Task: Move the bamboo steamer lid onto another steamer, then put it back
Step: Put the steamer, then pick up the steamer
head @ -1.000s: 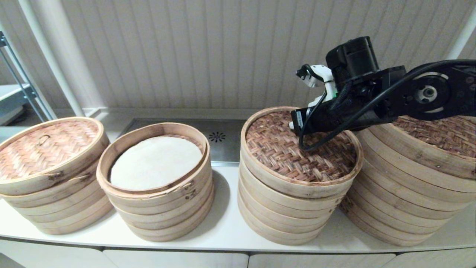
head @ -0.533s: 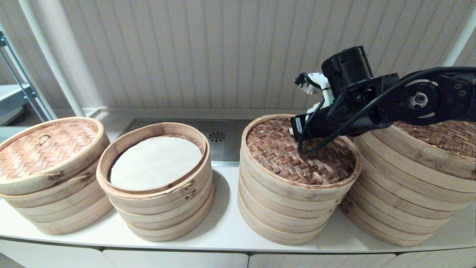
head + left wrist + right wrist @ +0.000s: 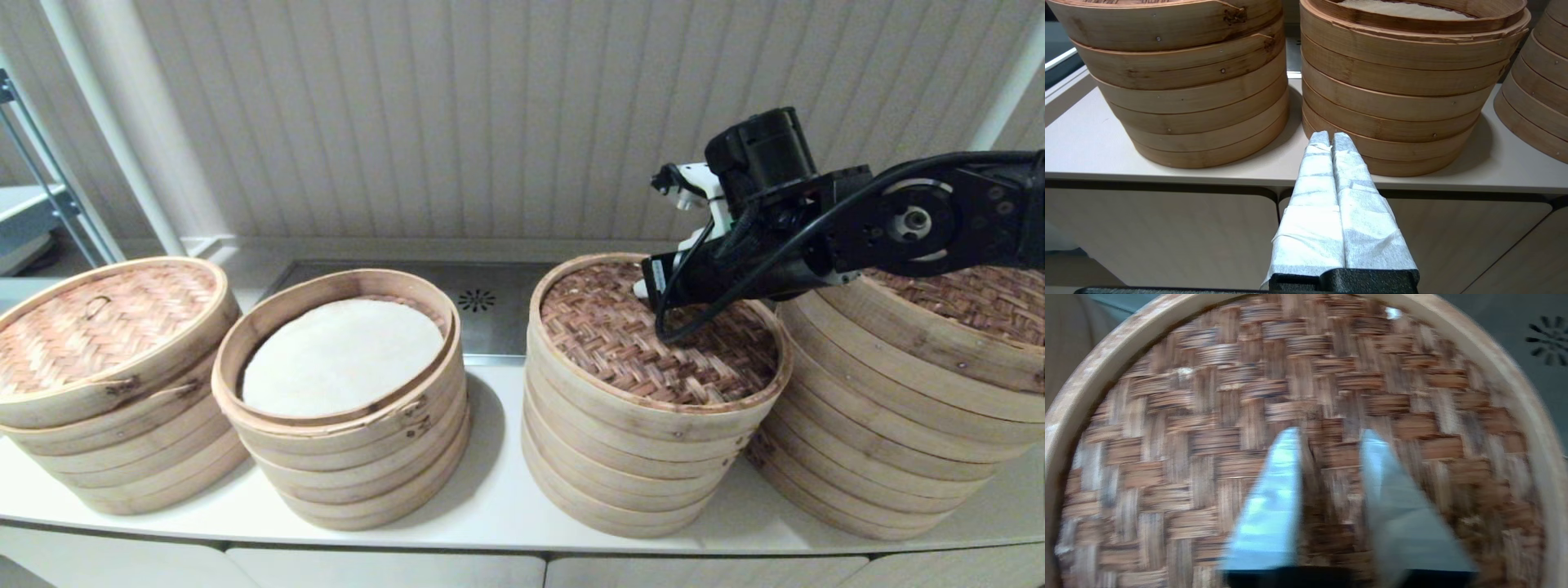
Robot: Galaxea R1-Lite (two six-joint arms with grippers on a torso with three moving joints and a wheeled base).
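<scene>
The dark woven bamboo lid (image 3: 653,343) lies flat on top of the third steamer stack (image 3: 629,457). In the right wrist view the lid (image 3: 1208,416) fills the picture. My right gripper (image 3: 1329,433) hovers just over the lid's far middle, its fingers apart with only weave showing between them. In the head view the arm's wrist hides most of that gripper (image 3: 645,287). The second stack (image 3: 343,355) stands uncovered, with a white liner inside. My left gripper (image 3: 1329,134) is shut and empty, parked low in front of the counter edge.
The far-left stack (image 3: 98,322) carries a pale lid with a small handle. A wider stack (image 3: 939,343) at the far right, under my right arm, has its own woven lid. A metal drain plate (image 3: 478,300) lies behind the stacks. The counter's front edge (image 3: 1167,175) runs under the stacks.
The dark lid has come down from a raised, tilted position and now rests level on the third stack. My right wrist has sunk lower with it. The left arm has stayed still.
</scene>
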